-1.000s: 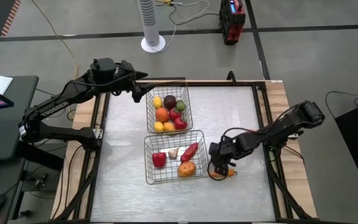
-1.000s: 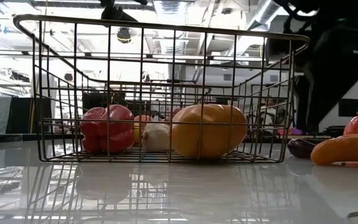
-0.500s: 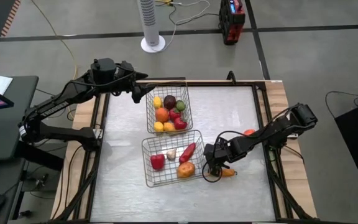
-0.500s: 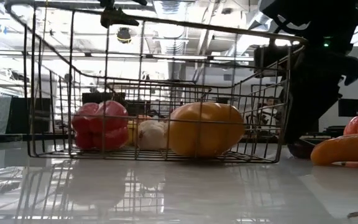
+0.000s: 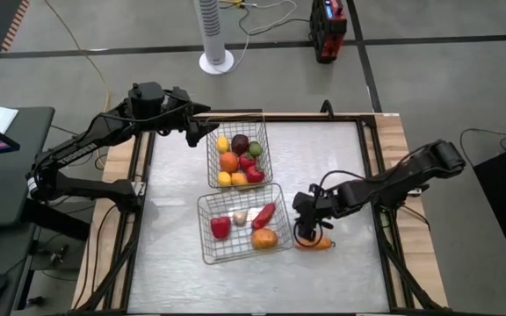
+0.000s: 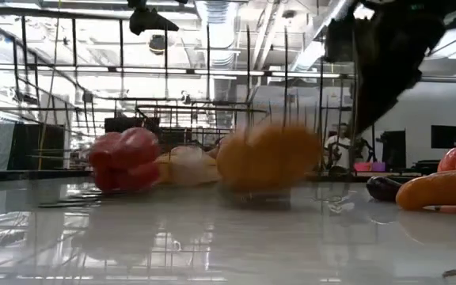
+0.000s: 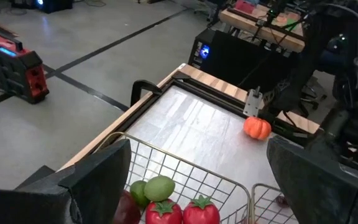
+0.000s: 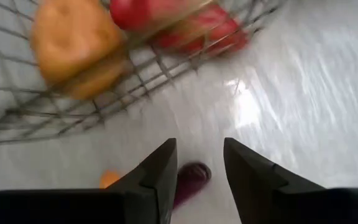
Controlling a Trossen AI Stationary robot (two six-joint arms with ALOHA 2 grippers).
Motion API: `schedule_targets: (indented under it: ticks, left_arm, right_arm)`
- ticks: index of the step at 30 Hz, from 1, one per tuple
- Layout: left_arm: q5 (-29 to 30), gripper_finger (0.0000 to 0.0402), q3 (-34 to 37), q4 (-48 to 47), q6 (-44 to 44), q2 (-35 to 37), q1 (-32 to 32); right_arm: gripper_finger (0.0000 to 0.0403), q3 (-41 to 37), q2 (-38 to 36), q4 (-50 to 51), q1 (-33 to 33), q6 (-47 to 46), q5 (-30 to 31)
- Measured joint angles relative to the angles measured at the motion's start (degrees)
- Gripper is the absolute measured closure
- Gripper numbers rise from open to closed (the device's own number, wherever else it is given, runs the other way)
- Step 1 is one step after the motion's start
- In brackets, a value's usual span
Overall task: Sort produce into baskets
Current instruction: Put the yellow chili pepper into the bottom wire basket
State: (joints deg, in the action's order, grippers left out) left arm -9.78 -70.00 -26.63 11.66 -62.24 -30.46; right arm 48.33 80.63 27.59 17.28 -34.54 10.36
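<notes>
left gripper (image 5: 198, 132): fingers apart, waiting beside far basket (image 5: 262, 162) | near basket (image 5: 207, 237): has slid left, blurred, seemingly knocked | right gripper (image 5: 306, 230): fingers narrower than before, nothing held yet, over purple piece (image 8: 191, 177) and carrot (image 5: 316, 244) right of near basket | pumpkin (image 7: 257, 127) unsorted.

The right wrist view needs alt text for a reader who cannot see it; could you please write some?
The right gripper, partly open, hovers over a small dark purple vegetable on the glossy white table. Just beyond sits a silver wire mesh basket holding blurred orange and red produce.
</notes>
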Motion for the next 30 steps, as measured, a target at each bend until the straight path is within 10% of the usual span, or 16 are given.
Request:
schedule_targets:
  ticks: [15, 30]
  left_arm:
    - [0.04, 0.0038, 0.00, 0.02, 0.04, 0.00, 0.00]
    - [1.12, 0.0038, 0.00, 0.26, 0.11, 0.00, 0.00]
  right_arm:
    - [0.0141, -0.75, -2.51, 5.90, 10.53, -6.34, -3.21]
    - [0.0163, -0.84, 10.14, 5.37, 17.99, -10.98, -3.12]
